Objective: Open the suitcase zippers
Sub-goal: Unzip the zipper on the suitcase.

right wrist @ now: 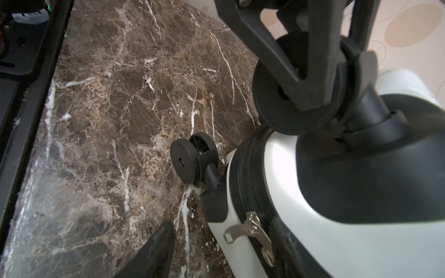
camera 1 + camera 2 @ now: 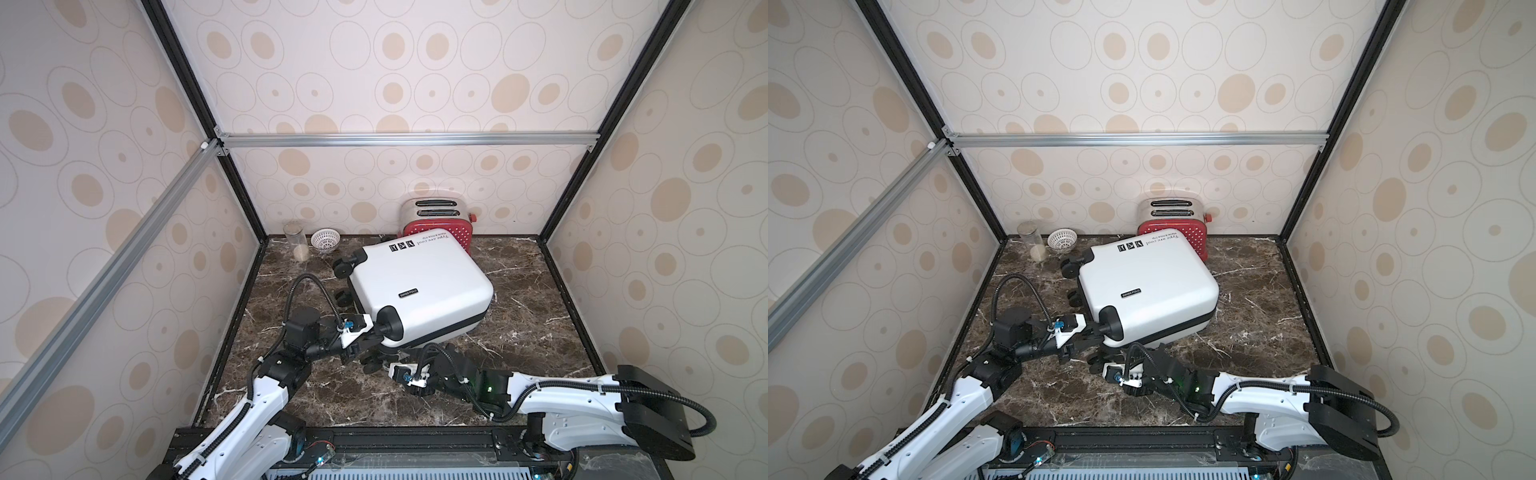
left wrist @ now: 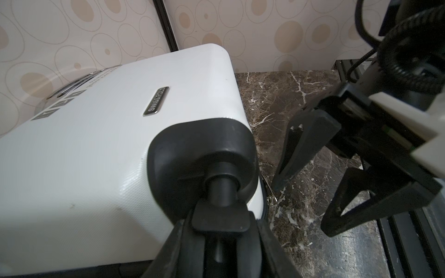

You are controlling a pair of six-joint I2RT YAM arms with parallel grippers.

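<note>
At left, left gripper (image 3: 220, 228) clamped on suitcase (image 2: 419, 286) near-corner wheel (image 1: 267, 98). Suitcase flat mid-table (image 2: 519, 332), red toaster (image 2: 440, 226) behind. Zippers (image 1: 245, 173) along middle seam; metal pulls (image 1: 255, 231) near right gripper (image 3: 303, 207), jaws apart.

The white hard-shell suitcase (image 2: 419, 286) lies broad side up and askew on the table (image 2: 540, 332), its far corner by the back edge. Its black wheels (image 2: 343, 268) point toward the left edge and its badge (image 2: 408, 292) faces up. Its black zippers (image 1: 248, 178) run closed along the seam where visible, and two metal pulls (image 1: 255, 227) sit together by the near-left corner.
</note>
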